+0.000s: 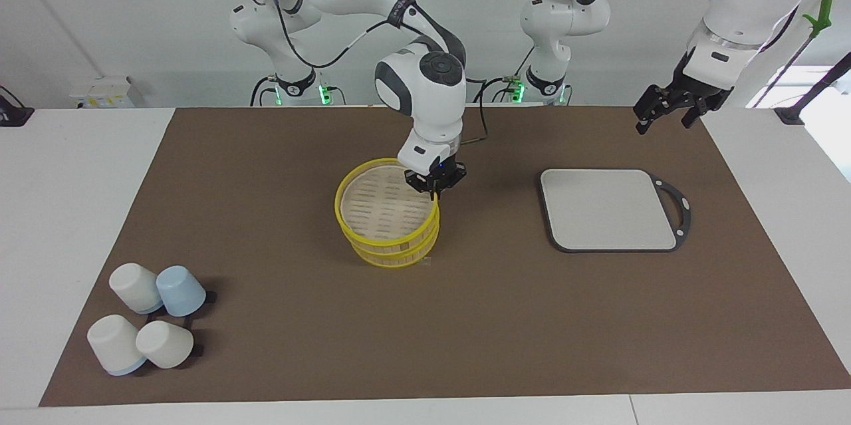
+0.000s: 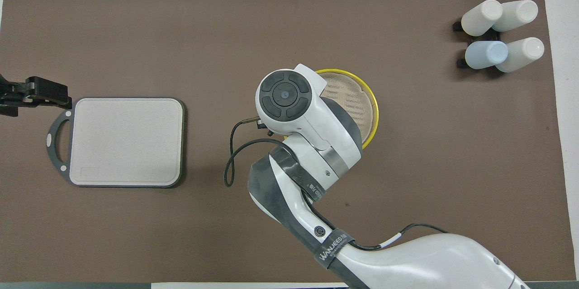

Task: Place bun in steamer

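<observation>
The right gripper point(image 1: 436, 188), fingers pinched on the lid's point(image 1: 385, 209) rim, sets it on the steamer point(image 1: 399, 253); release should follow, while the left gripper point(image 1: 671, 108) waits open near the board point(image 1: 608, 209).

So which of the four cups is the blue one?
The blue cup is one of the two nearer the robots, on the steamer side; the other three cups are white.

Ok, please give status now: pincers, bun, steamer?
Right pincer shut on lid, over steamer. Left pincer open, waiting above table. Bun hidden.
</observation>
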`<state>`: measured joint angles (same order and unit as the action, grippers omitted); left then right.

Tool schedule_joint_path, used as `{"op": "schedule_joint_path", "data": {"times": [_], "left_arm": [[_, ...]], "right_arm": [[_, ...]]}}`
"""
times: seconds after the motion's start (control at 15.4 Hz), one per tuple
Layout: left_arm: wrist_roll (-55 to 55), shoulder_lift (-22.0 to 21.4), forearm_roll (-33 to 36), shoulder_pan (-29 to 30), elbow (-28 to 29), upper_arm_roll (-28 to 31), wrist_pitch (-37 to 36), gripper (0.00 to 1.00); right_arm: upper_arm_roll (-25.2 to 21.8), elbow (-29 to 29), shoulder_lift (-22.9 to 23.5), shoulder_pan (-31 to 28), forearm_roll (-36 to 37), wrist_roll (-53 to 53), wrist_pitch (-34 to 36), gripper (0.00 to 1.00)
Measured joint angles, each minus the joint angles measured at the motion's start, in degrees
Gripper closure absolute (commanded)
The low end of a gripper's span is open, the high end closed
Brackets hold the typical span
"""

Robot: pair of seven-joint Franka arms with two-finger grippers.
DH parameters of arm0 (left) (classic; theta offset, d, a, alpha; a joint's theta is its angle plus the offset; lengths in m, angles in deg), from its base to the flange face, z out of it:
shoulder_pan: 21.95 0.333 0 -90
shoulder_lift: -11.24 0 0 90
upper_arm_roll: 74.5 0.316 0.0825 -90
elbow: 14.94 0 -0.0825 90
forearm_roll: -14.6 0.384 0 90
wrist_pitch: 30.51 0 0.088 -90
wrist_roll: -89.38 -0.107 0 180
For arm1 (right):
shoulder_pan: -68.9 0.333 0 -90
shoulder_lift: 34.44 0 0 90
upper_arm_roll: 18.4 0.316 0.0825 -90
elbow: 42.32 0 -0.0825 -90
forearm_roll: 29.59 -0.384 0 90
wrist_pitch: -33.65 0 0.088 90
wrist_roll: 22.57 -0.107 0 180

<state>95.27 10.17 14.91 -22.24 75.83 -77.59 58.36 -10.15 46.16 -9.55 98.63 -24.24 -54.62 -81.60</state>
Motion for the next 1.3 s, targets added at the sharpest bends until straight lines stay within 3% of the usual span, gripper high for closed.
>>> {"op": "schedule_joint_path", "data": {"times": [0.71,1.23,1.3], "left_arm": [[-0.9,-4.4,-1.2,0.0,6.7,-0.1,0.2,0.00],[-2.5,-4.9,-3.1,0.7,7.6,0.2,1.5,0.00],[-2.7,-4.9,-3.2,0.7,7.7,0.2,1.5,0.00]], "right_arm": [[0.0,2.1,0.5,2.1,0.2,-4.2,-3.4,0.86],[-0.4,4.4,0.4,2.1,0.2,-4.2,-7.1,0.86],[-0.4,4.3,0.4,2.1,0.2,-4.2,-6.7,0.79]]}}
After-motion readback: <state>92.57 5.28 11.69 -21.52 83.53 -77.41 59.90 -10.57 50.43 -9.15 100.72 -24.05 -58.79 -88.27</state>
